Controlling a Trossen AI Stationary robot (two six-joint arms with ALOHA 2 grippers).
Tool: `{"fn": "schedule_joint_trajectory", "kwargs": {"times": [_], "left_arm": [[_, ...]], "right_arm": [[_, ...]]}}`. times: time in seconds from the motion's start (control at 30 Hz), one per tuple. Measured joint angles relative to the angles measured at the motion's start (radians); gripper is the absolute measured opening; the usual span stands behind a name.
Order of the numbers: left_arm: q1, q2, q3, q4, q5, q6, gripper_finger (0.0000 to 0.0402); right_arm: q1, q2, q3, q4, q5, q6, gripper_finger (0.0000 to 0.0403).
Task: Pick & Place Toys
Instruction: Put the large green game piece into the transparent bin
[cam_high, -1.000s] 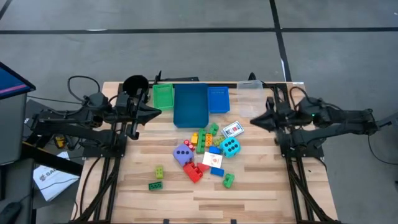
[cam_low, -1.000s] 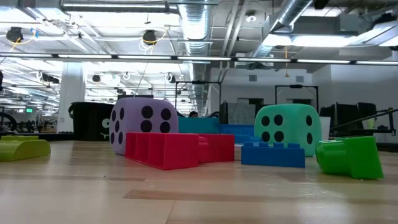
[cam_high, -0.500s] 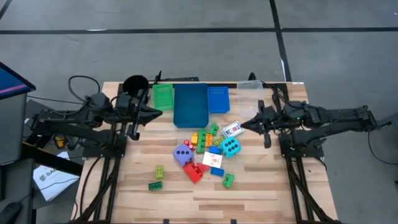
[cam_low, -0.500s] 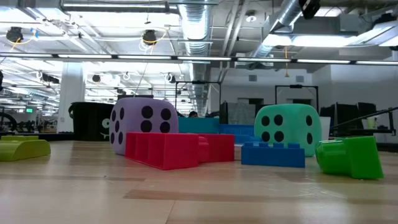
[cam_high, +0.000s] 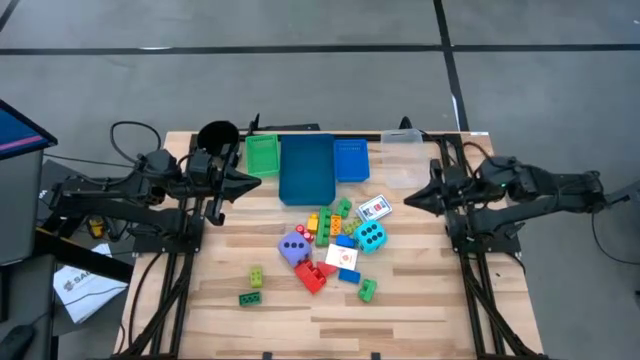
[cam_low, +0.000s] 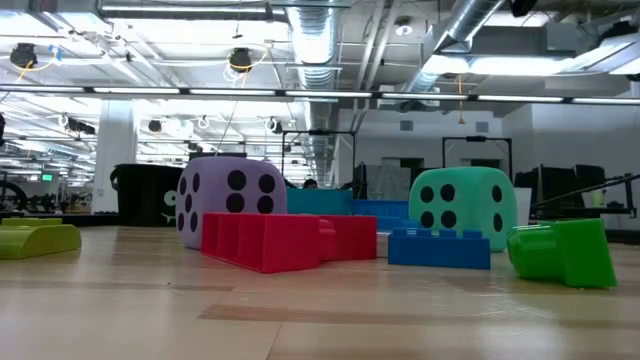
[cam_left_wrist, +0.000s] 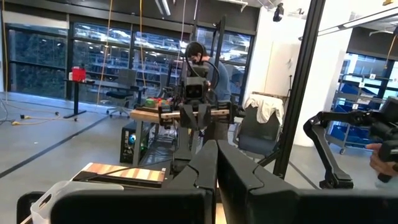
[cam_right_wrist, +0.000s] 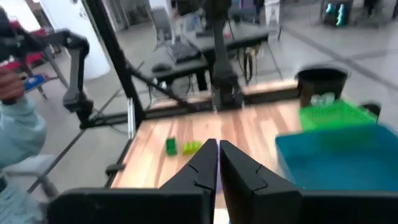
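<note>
- Half a second ago your right gripper reached out toward the pile; now it sits back at the table's right edge, fingers closed on nothing, with no toy moved.
- Your left gripper waits at the far left, beside the black cup, pinched shut and empty.
- You'll find the toys heaped at the table's middle: the purple dice, the teal dice, a red brick, a picture card; two green bricks lie apart to the near left.
- Judge the bricks as light, rigid and slick plastic, so pinch across two flat sides.
- Expect the dice to be bulky for these jaws; grip opposite faces squarely or they may twist out.
- Cards lie flat and thin, likely the hardest pick; take one by an edge.
- At the far edge stand the green tray, the large blue tray, a smaller blue tray and a clear tray; none shows a toy inside.
</note>
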Motion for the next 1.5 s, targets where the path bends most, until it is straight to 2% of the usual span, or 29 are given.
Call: {"fn": "schedule_joint_trajectory", "kwargs": {"times": [0.13,0.23,0.4,0.5,0.6,0.67,0.9,1.07,1.2,1.37,1.5], "left_arm": [[0.0,0.0,0.0,0.001,0.0,0.0,0.0002],[0.0,0.0,0.0,0.001,0.0,0.0,0.0002],[0.0,0.0,0.0,0.001,0.0,0.0,0.0002],[0.0,0.0,0.0,0.001,0.0,0.0,0.0002],[0.0,0.0,0.0,0.0,0.0,0.0,0.0002],[0.0,0.0,0.0,0.0,0.0,0.0,0.0002],[0.0,0.0,0.0,0.0,0.0,0.0,0.0002],[0.0,0.0,0.0,0.0,0.0,0.0,0.0002],[0.0,0.0,0.0,0.0,0.0,0.0,0.0002],[0.0,0.0,0.0,0.0,0.0,0.0,0.0002],[0.0,0.0,0.0,0.0,0.0,0.0,0.0002]], "right_arm": [[0.004,0.035,0.0,-0.026,0.002,0.1,0.006],[0.003,0.057,-0.001,-0.019,0.003,0.138,0.0113],[0.003,0.101,-0.001,0.033,0.016,0.219,0.0247],[0.002,0.123,-0.001,0.071,0.123,0.153,0.0327],[0.001,0.139,-0.001,0.067,0.14,0.081,0.0384],[0.001,0.139,-0.001,0.065,0.136,0.053,0.0392],[0.016,0.136,-0.001,0.112,0.132,0.083,0.035],[0.037,0.144,-0.001,0.116,0.126,0.066,0.0342],[0.06,0.168,-0.001,0.115,0.129,0.012,0.0356],[0.08,0.211,-0.001,0.132,0.136,-0.053,0.0393],[0.083,0.25,-0.001,0.147,0.136,-0.093,0.0393]]}}
